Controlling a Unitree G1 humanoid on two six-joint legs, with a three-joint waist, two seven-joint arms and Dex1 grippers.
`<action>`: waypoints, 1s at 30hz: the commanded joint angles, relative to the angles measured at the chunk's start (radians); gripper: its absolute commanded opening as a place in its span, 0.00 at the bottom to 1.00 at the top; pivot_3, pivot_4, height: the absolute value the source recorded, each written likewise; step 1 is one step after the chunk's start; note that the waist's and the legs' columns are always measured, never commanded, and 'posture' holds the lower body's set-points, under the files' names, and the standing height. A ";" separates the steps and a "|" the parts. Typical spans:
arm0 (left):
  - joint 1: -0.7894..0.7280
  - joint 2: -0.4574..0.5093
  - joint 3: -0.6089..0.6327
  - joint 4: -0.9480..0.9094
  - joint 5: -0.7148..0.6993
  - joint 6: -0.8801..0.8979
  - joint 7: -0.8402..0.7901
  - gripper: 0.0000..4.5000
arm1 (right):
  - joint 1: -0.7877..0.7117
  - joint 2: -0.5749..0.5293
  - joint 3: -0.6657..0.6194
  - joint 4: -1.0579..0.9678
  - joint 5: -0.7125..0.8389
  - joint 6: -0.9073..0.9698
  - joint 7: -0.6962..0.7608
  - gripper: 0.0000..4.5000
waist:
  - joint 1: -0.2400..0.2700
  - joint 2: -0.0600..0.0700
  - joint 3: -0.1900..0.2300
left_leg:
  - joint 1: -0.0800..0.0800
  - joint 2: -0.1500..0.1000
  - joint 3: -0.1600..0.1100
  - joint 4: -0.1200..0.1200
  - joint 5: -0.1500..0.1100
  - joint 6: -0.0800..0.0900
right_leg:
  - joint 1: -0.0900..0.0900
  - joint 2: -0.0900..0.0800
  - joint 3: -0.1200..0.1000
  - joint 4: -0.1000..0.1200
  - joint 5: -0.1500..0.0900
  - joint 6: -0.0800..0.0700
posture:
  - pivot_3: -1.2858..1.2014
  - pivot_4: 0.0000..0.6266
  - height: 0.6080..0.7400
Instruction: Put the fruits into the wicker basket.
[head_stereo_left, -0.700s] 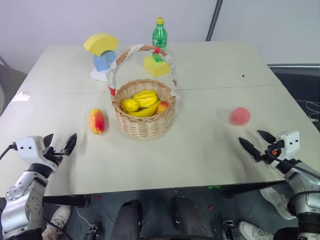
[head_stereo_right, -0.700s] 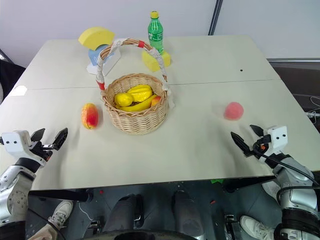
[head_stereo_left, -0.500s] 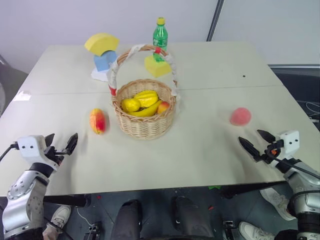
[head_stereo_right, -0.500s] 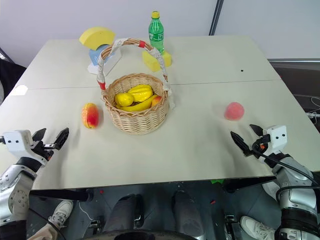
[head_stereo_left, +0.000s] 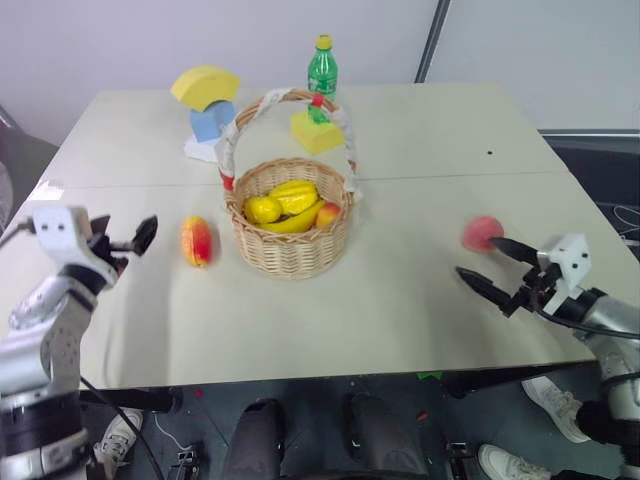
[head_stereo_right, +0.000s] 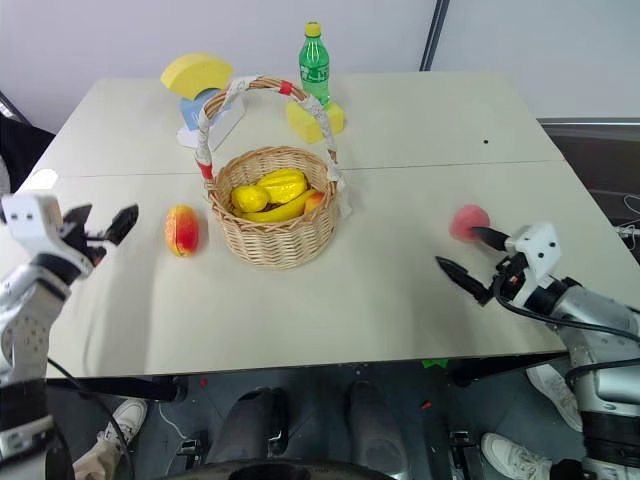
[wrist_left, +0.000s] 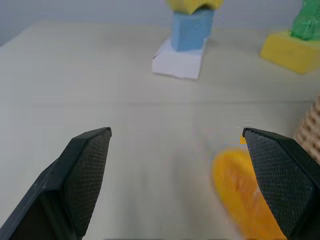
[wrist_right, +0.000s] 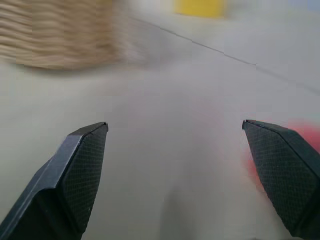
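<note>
- Lying on the table (head_stereo_left: 420, 150) just left of the wicker basket (head_stereo_left: 292, 228), apart from it, the mango-like fruit (head_stereo_left: 196, 241) has its long axis running away from the robot.
- The round peach (head_stereo_left: 482, 232) sits well right of the basket; one finger of the right gripper (head_stereo_left: 497, 268) crosses its near edge, hiding part of it.
- Both claws stand wide apart and empty; the left gripper (head_stereo_left: 122, 236) hangs left of the mango-like fruit.
- In the right wrist view the peach (wrist_right: 305, 137) is a cut-off red blur.
</note>
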 joint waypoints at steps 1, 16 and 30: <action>-0.059 0.020 -0.064 -0.068 0.020 0.153 0.074 1.00 | -0.058 -0.032 0.024 -0.121 0.068 0.081 0.011 1.00 | -0.005 -0.001 0.000 | 0.000 0.000 0.000 0.000 0.000 0.000 | 0.000 0.000 0.000 0.000 0.000 0.000 | 0.52 0.24 1.00; -0.243 -0.113 -0.118 -0.145 0.059 0.697 0.298 1.00 | -0.203 0.016 0.174 -0.222 0.064 0.115 0.027 1.00 | 0.001 -0.004 0.002 | 0.000 0.000 -0.002 0.000 0.000 0.000 | 0.000 0.002 0.000 0.001 -0.001 0.002 | 0.52 0.24 1.00; -0.241 -0.158 -0.183 -0.103 0.153 0.685 0.295 0.59 | -0.227 0.049 0.225 -0.255 0.052 0.132 -0.012 1.00 | 0.003 -0.004 0.002 | -0.001 0.000 -0.003 0.000 0.000 0.000 | 0.000 0.002 -0.001 0.001 -0.001 0.001 | 0.52 0.24 1.00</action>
